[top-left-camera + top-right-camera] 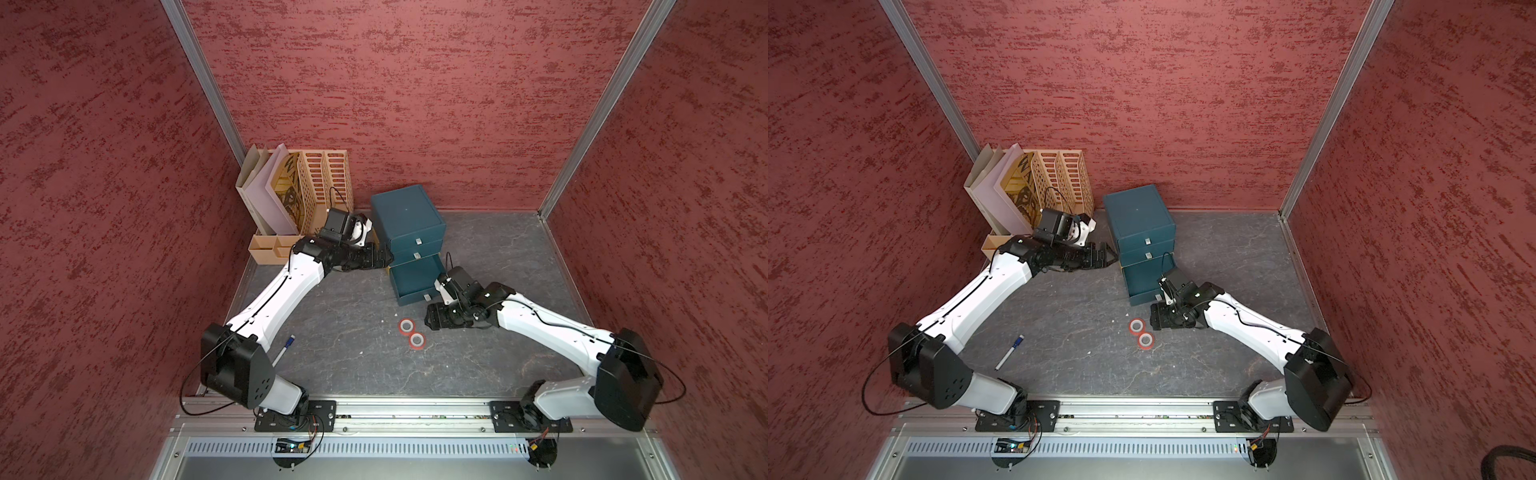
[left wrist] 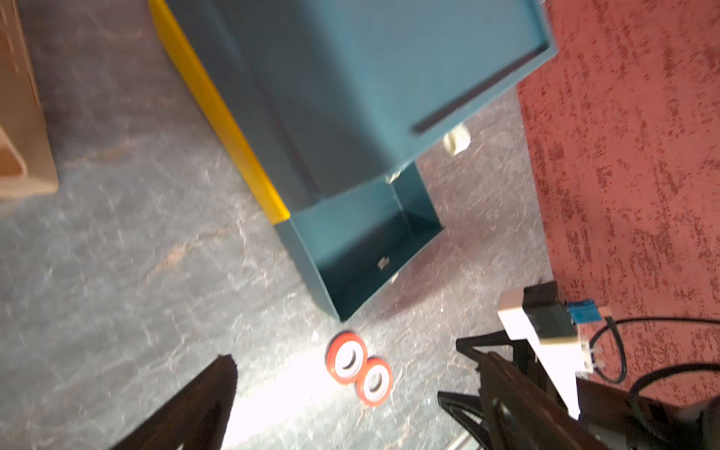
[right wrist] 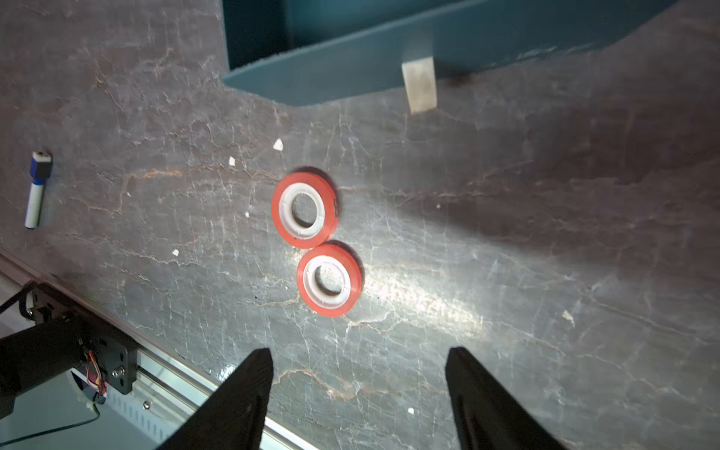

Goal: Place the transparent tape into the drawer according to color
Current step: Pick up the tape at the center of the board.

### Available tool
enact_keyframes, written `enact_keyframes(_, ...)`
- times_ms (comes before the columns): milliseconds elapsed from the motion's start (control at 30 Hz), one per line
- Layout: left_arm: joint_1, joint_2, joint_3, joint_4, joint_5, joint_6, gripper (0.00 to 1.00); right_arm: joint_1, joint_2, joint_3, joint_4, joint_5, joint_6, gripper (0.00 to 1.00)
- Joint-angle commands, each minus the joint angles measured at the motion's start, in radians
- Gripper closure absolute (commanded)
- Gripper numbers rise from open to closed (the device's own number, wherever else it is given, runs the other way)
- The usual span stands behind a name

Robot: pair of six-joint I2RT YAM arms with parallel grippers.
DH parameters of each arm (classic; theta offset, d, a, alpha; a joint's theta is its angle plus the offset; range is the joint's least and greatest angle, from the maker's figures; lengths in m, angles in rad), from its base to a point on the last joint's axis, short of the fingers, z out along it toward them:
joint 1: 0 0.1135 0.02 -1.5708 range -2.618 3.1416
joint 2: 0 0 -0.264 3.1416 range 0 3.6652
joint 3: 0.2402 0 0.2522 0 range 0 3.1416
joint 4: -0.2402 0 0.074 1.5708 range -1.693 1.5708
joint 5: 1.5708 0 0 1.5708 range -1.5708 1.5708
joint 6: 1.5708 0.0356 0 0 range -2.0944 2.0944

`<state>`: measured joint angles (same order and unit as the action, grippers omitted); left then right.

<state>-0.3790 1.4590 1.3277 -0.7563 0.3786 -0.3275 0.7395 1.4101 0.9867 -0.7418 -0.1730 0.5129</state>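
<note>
Now: red rolls by open drawer

Two red tape rolls (image 3: 283,212) lie flat, touching, holes upward, before the open bottom drawer (image 1: 413,297). Round discs (no long axis), probably light, stiff, slick: pinch across the rim. Right gripper (image 3: 358,360) hovers near, spread and empty; left gripper (image 1: 1111,256) likewise agape.

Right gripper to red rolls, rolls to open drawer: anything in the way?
Nothing visible. Only table lies between the right gripper, jaws open, and the nearer red roll; the farther red roll lies against it, drawer side. Then table up to the open drawer.
</note>
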Motion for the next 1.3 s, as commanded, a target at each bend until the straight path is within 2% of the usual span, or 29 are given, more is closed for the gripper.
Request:
enact_keyframes(0, 0.011, -0.07, -0.07, 0.033, 0.037, -0.022, 0.0, 0.042, 0.03, 0.043, -0.094, -0.007, -0.055, 0.27)
enact_keyframes(200, 0.037, -0.131, -0.19, 0.073, 0.083, -0.05, 0.0, 0.124, 0.124, 0.08, -0.084, 0.048, -0.047, 0.3)
enact_keyframes(533, 0.061, -0.163, -0.328, 0.099, 0.135, -0.054, 0.0, 0.178, 0.247, 0.136, -0.075, 0.13, -0.045, 0.37)
enact_keyframes(733, 0.065, -0.171, -0.358, 0.093, 0.133, -0.056, 0.0, 0.185, 0.308, 0.156, -0.064, 0.165, -0.042, 0.44)
enact_keyframes(1267, 0.074, -0.169, -0.366, 0.054, 0.1, -0.044, 0.0, 0.186, 0.387, 0.176, -0.02, 0.202, -0.024, 0.56)
